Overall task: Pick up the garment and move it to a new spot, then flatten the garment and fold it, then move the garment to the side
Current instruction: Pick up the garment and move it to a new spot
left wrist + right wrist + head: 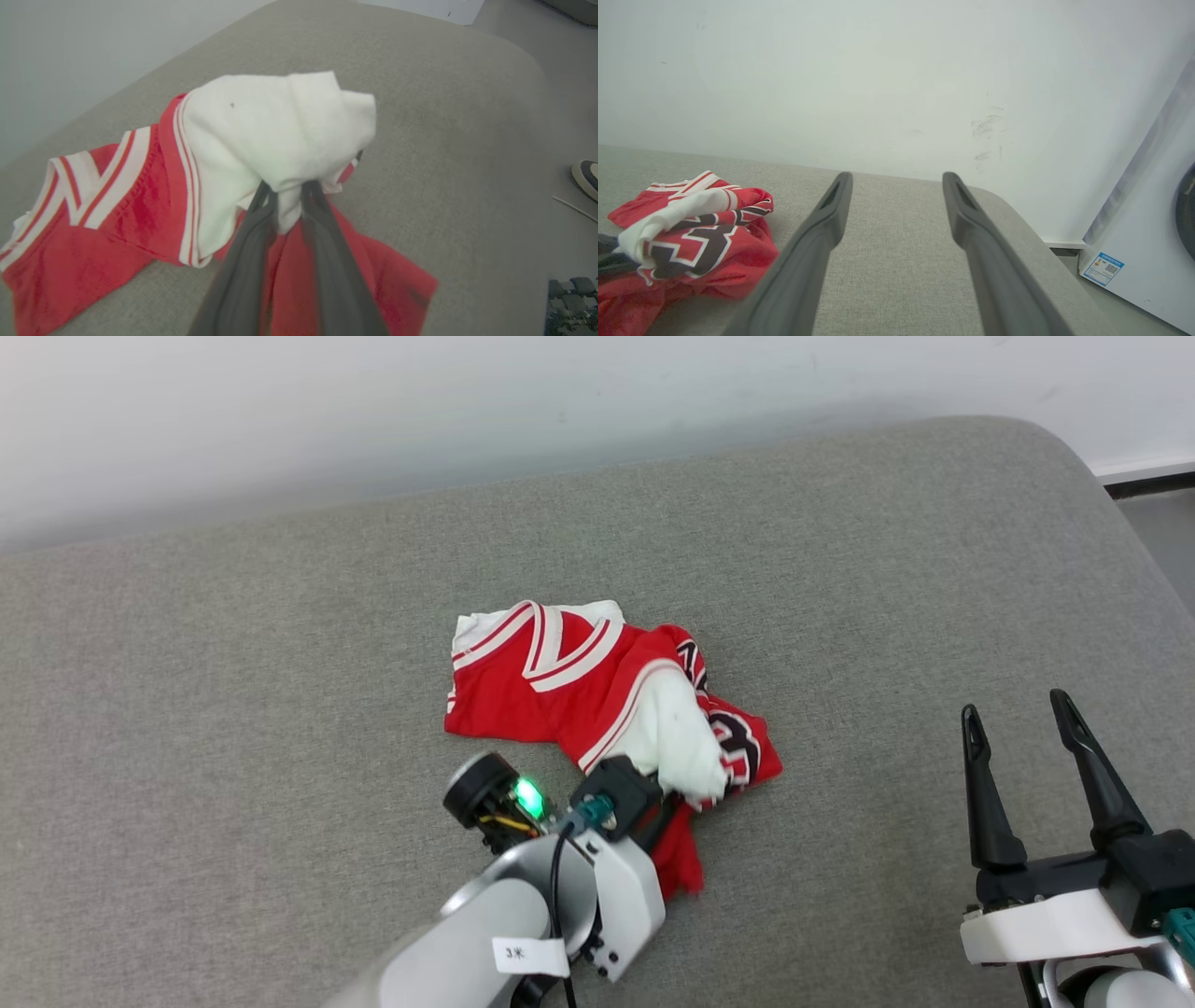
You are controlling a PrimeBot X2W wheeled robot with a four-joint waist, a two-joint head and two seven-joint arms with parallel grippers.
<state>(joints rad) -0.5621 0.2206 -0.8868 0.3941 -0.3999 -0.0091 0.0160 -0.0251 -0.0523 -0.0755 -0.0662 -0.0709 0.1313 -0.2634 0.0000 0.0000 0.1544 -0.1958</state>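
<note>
The garment (597,686) lies crumpled in the middle of the grey cushioned surface (233,709), red with white sleeves, striped trim and dark lettering. My left gripper (686,795) is shut on the white sleeve at the garment's near edge; in the left wrist view the two dark fingers (254,233) pinch a bunch of white cloth (280,135) that bulges above them, with red fabric draped beneath. My right gripper (1018,719) stands open at the lower right, well apart from the garment, with nothing between its fingers (831,210). The garment (691,233) shows at the left of the right wrist view.
A white wall (467,401) runs behind the surface. The cushion's rounded corner (1055,439) is at the far right, with floor (1162,523) beyond. A white appliance (1143,233) stands to the right. A shoe (586,177) rests on the floor.
</note>
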